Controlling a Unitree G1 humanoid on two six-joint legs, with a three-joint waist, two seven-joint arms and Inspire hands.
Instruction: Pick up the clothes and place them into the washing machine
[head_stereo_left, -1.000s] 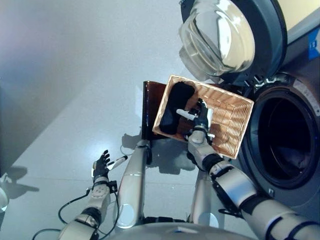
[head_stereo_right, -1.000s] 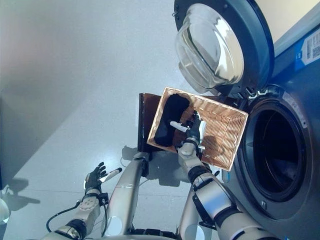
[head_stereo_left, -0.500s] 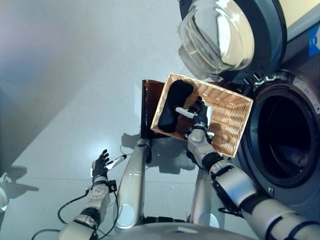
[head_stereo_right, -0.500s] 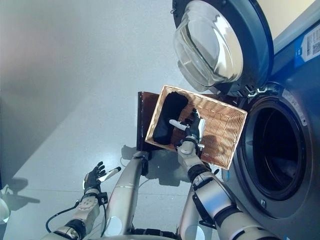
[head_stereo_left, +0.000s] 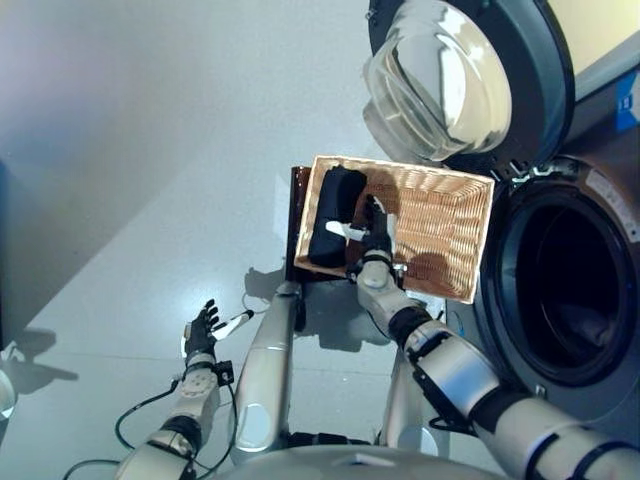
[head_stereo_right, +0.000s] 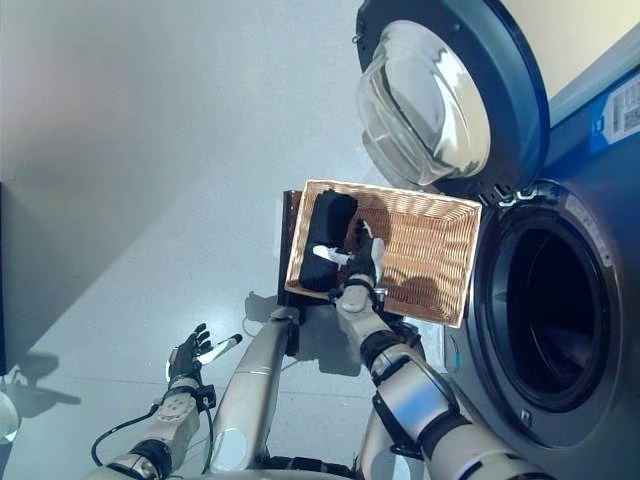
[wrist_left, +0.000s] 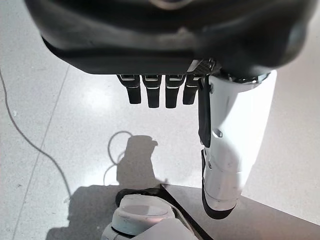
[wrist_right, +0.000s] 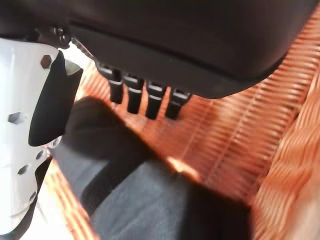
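Clothes (head_stereo_left: 334, 214) lying in basket (head_stereo_left: 445, 215)

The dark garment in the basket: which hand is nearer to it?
Right. The right hand hovers inside the basket beside the dark garment; the left hand hangs low over the floor.

Bright, even light falls on the pale floor (head_stereo_left: 150, 150), with soft shadows lying dark just beside the wicker basket (head_stereo_left: 440, 215). Glare glints on the washer's glass door (head_stereo_left: 440, 75) above the basket. Up close, the weave blurs.

left hand (wrist_left: 170, 55): fingers straight, empty | white-covered thumb (wrist_left: 232, 145) extended | over pale floor (wrist_left: 65, 125)
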